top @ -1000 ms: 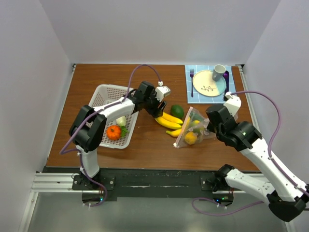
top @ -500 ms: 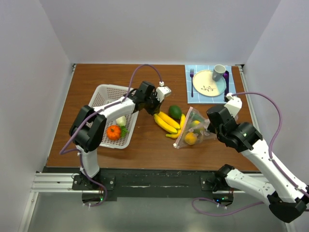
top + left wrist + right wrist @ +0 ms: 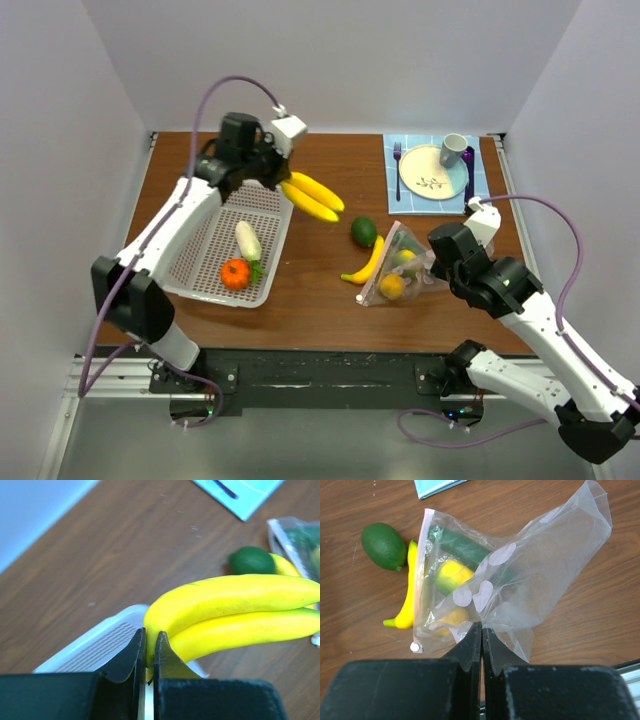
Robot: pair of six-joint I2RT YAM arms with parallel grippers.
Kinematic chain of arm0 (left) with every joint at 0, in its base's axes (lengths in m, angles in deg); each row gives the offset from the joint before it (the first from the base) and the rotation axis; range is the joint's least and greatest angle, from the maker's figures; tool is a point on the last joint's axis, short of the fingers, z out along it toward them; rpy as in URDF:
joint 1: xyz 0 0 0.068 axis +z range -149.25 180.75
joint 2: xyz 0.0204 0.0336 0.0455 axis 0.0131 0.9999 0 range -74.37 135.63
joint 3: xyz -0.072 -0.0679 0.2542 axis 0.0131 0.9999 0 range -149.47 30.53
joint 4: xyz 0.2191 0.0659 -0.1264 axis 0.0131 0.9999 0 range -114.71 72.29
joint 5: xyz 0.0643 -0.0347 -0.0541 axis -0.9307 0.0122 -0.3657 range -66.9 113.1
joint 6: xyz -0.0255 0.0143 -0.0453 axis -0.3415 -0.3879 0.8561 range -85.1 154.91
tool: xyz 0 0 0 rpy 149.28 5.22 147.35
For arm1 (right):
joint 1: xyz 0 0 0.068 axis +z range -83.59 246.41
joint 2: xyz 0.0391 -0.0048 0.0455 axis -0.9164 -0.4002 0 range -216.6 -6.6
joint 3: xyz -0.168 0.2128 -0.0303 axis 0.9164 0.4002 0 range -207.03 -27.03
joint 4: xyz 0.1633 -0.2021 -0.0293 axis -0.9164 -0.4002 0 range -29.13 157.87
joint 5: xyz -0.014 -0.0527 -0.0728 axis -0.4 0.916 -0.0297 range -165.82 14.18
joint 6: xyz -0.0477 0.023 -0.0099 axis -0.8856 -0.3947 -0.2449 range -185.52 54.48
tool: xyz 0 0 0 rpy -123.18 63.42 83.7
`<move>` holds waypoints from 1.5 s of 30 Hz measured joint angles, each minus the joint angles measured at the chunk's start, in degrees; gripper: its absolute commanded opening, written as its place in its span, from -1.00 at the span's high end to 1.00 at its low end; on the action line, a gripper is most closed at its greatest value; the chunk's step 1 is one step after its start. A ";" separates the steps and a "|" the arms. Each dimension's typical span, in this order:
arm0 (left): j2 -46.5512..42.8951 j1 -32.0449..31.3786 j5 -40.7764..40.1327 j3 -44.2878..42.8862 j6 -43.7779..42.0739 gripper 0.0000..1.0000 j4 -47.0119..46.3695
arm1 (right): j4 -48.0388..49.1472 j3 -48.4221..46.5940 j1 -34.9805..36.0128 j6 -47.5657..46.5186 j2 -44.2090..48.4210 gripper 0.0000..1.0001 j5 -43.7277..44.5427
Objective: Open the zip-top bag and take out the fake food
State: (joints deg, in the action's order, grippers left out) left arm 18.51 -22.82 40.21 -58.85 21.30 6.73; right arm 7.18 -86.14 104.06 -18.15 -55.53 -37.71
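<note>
The bag [image 3: 405, 262], clear and crinkled with a pink zip strip, lies right of centre on the table [image 3: 320, 300]. Your shut right gripper [image 3: 481, 630] pinches a fold of its plastic, and a single banana [image 3: 366, 264] and a green fruit [image 3: 364, 232] lie just beside its zip edge. Your left gripper [image 3: 150, 645] is clamped on the stem of paired bananas [image 3: 230, 610] at the basket's [image 3: 205, 250] far right rim, with the green fruit and single banana between there and the bag. The right wrist view shows the lemon [image 3: 452, 575] and cucumber [image 3: 465, 545] inside.
</note>
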 measured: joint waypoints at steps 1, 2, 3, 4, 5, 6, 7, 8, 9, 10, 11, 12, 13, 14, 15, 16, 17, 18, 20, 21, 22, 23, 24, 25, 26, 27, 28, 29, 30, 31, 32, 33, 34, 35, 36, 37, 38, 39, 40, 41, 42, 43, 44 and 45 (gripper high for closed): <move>-1.51 1.95 0.24 -0.26 -0.74 1.00 0.66 | 0.00 0.13 0.00 0.02 0.13 1.00 -0.04; -2.86 3.98 0.20 -0.31 -1.31 1.00 1.09 | 0.00 0.28 0.00 0.00 0.24 1.00 -0.07; -3.76 5.90 0.20 -0.33 -2.14 1.00 1.44 | -0.04 0.37 0.00 0.00 0.35 1.00 -0.07; -4.59 8.20 0.13 -0.26 -3.02 1.00 1.73 | -0.04 0.37 0.00 0.00 0.37 1.00 -0.07; -5.14 10.34 -0.15 0.04 -3.87 1.00 1.64 | -0.04 0.37 0.00 0.00 0.39 1.00 -0.09; -5.44 12.63 -0.61 0.61 -4.70 1.00 1.42 | -0.04 0.39 0.00 0.00 0.48 1.00 -0.09; -5.64 14.71 -1.01 1.77 -5.62 1.00 0.76 | -0.04 0.42 0.00 0.00 0.61 1.00 -0.09; -5.70 16.63 -1.60 3.37 -6.27 1.00 0.00 | -0.04 0.44 0.00 0.00 0.76 1.00 -0.09; -5.68 18.38 -2.43 5.18 -7.06 1.00 -0.74 | -0.04 0.46 0.00 0.00 0.96 1.00 -0.09; -5.49 19.45 -3.15 6.71 -7.39 1.00 -1.11 | -0.04 0.46 0.00 0.02 1.09 1.00 -0.09; -5.11 20.48 -4.50 9.51 -8.22 1.00 -1.75 | -0.07 0.46 0.00 0.02 1.14 1.00 -0.09; -4.85 21.11 -4.98 10.43 -8.44 1.00 -1.79 | -0.04 0.48 0.00 0.02 1.22 1.00 -0.09; -4.37 21.38 -5.70 12.00 -8.59 1.00 -2.36 | -0.07 0.52 0.00 0.07 1.29 1.00 -0.09; -3.98 21.44 -6.14 13.18 -8.63 1.00 -2.99 | -0.11 0.55 0.00 0.13 1.33 1.00 -0.11; -3.34 21.42 -6.73 14.43 -8.63 1.00 -3.63 | -0.11 0.55 0.00 0.17 1.38 1.00 -0.11; -2.60 21.40 -7.08 15.08 -8.61 1.00 -4.07 | -0.13 0.55 0.00 0.20 1.42 1.00 -0.11; -1.90 21.40 -7.37 15.39 -8.57 1.00 -4.48 | -0.15 0.57 0.00 0.22 1.46 1.00 -0.11; -1.18 21.42 -7.76 15.56 -8.50 1.00 -5.20 | -0.13 0.61 0.00 0.22 1.55 1.00 -0.11; -0.26 21.42 -8.57 16.13 -8.41 1.00 -7.21 | -0.15 0.94 0.00 0.26 1.90 1.00 -0.13; -0.04 21.42 -9.01 16.37 -8.33 1.00 -8.20 | -0.15 1.18 0.00 0.26 2.16 1.00 -0.13; 0.07 21.42 -9.49 16.76 -8.17 1.00 -9.49 | -0.22 1.38 0.00 0.35 2.43 1.00 -0.13; 0.07 21.42 -10.03 17.22 -8.00 1.00 -10.80 | -0.22 1.51 0.00 0.42 2.58 1.00 -0.15; 0.07 21.42 -10.43 17.64 -7.87 1.00 -11.89 | -0.24 1.60 0.00 0.44 2.64 1.00 -0.17; 0.07 21.44 -11.13 18.51 -7.48 1.00 -14.08 | -0.17 1.73 0.00 0.50 2.84 1.00 -0.17; 0.07 21.49 -11.50 19.19 -6.99 1.00 -15.58 | -0.17 1.86 0.00 0.55 2.93 1.00 -0.20; 0.04 21.57 -11.80 20.15 -6.64 1.00 -17.22 | -0.17 2.05 0.00 0.59 2.99 1.00 -0.24; 0.02 21.59 -12.07 21.16 -6.40 1.00 -18.45 | -0.17 2.29 0.00 0.61 2.99 1.00 -0.28; 0.07 21.66 -12.37 22.08 -6.19 1.00 -19.43 | -0.20 2.51 0.00 0.63 2.99 1.00 -0.33; 0.13 21.68 -12.46 22.53 -5.99 1.00 -19.82 | -0.17 2.58 0.00 0.63 2.97 1.00 -0.33; 0.24 21.68 -12.48 22.73 -5.88 1.00 -19.78 | -0.17 2.67 0.00 0.66 2.95 1.00 -0.33; 0.37 21.68 -12.50 22.75 -5.88 1.00 -19.85 | -0.17 2.73 0.00 0.66 2.99 1.00 -0.31; 0.44 21.68 -12.50 22.84 -5.92 1.00 -20.04 | -0.17 2.78 0.00 0.66 3.13 1.00 -0.33; 0.44 21.68 -12.50 23.15 -5.99 1.00 -20.35 | -0.17 2.84 0.00 0.66 3.26 1.00 -0.33; 0.44 21.68 -12.52 23.76 -6.34 1.00 -20.72 | -0.17 2.86 0.00 0.66 3.37 1.00 -0.33; 0.44 21.68 -12.52 24.20 -6.60 1.00 -20.79 | -0.17 2.86 0.00 0.66 3.37 1.00 -0.33; 0.44 21.68 -12.50 24.90 -6.97 1.00 -20.63 | -0.20 2.86 0.00 0.66 3.37 1.00 -0.33; 0.44 21.68 -12.46 25.46 -7.41 1.00 -20.11 | -0.17 2.86 0.00 0.66 3.37 1.00 -0.33; 0.44 21.68 -12.37 25.81 -8.09 1.00 -19.32 | -0.17 2.89 0.00 0.70 3.37 1.00 -0.33; 0.44 21.70 -12.09 25.99 -8.68 1.00 -18.69 | -0.20 2.91 0.00 0.70 3.30 1.00 -0.33; 0.42 21.70 -11.72 25.99 -9.18 0.89 -18.16 | -0.15 2.93 0.00 0.72 3.26 1.00 -0.33; 0.33 21.70 -11.32 25.88 -9.92 -0.85 -17.40 | -0.15 2.99 0.00 0.72 3.26 1.00 -0.35; 0.20 21.68 -11.13 25.83 -10.34 -0.99 -16.65 | -0.17 3.04 0.00 0.79 3.26 1.00 -0.35; 0.02 21.68 -11.13 25.83 -11.17 -1.00 -15.93 | -0.13 3.10 0.00 0.83 3.26 1.00 -0.35; -0.17 21.68 -11.17 25.81 -11.52 -0.99 -15.02 | -0.13 3.17 0.00 0.85 3.26 1.00 -0.37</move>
State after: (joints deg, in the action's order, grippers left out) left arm 18.33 -1.14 29.04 -33.04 9.78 -8.28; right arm 7.05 -82.97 104.06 -17.30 -52.27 -38.08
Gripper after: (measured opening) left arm 0.557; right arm 0.010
